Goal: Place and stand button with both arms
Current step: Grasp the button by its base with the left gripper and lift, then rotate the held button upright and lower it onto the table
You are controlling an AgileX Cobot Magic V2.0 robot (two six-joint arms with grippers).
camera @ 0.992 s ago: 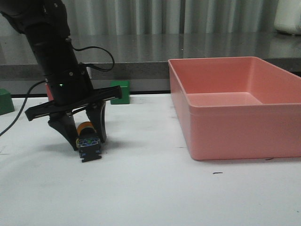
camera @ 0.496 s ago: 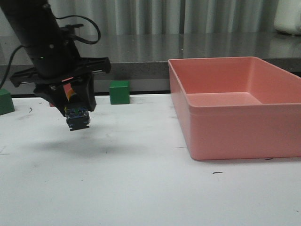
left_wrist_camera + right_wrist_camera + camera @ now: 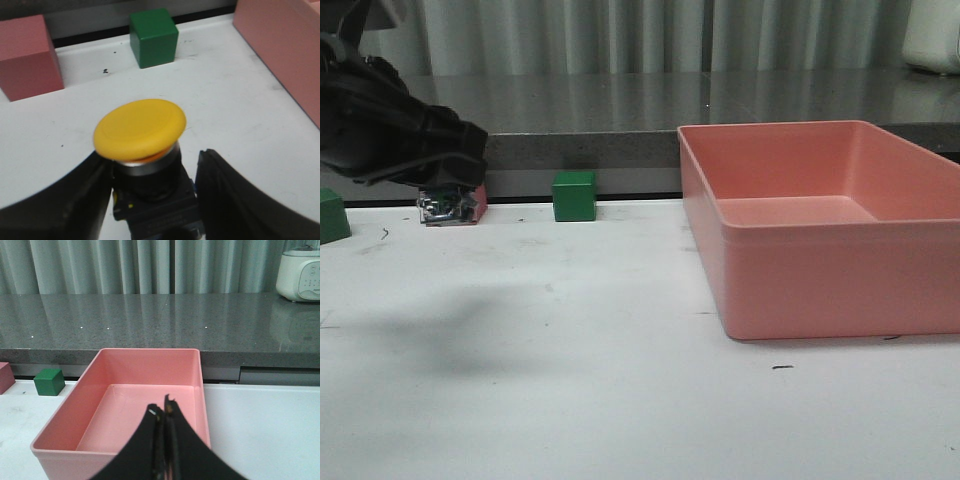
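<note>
The left tool (image 3: 150,200) is clamped on the dark base of the button (image 3: 142,132), carried above the table (image 3: 620,400) at the far left, near a green cube (image 3: 574,195). The yellow cap leans away from the fingers (image 3: 235,200), so a release from this pose would likely tip or roll it. The grip is low and narrow; a twist could slip it. The right tool (image 3: 164,415), pinched empty, points toward the pink bin (image 3: 120,450).
</note>
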